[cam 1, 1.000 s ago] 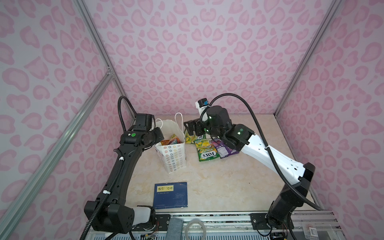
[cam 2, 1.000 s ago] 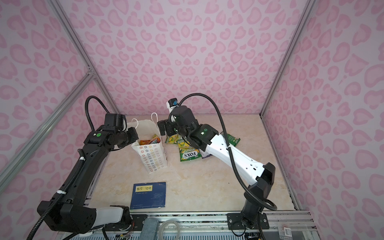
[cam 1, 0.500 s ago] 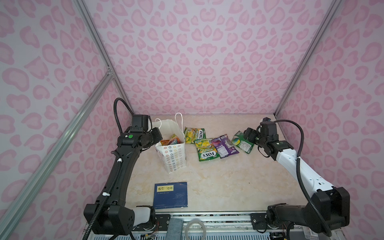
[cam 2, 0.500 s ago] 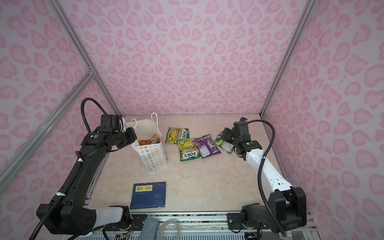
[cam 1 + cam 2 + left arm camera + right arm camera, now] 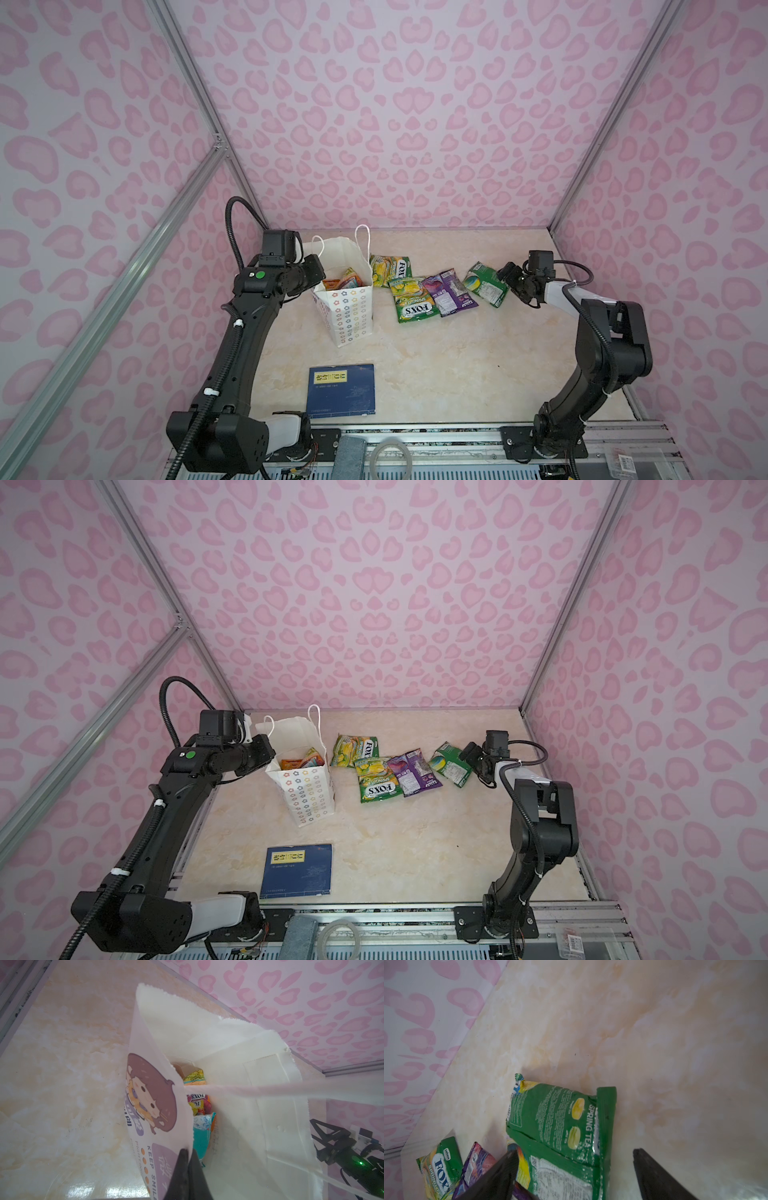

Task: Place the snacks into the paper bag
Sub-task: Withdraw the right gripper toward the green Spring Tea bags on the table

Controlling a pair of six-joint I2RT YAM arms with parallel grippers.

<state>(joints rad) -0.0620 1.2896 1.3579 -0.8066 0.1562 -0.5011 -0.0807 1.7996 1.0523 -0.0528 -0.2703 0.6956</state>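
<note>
Read "SPRING TEA" on green packet (image 5: 556, 1118); its fine print was illegible. "FOX'S" stood upside down on green-yellow packet (image 5: 417, 308) in a top view. "KEEP SMILE" on paper bag (image 5: 149, 1095) front. "FOX'S" on packet inside bag (image 5: 198, 1097). Blue book (image 5: 341, 390) label characters were too small to read.

loose snacks (image 5: 446, 293): 4 | paper bag (image 5: 349, 307): 1 | book (image 5: 341, 390): 1
</note>
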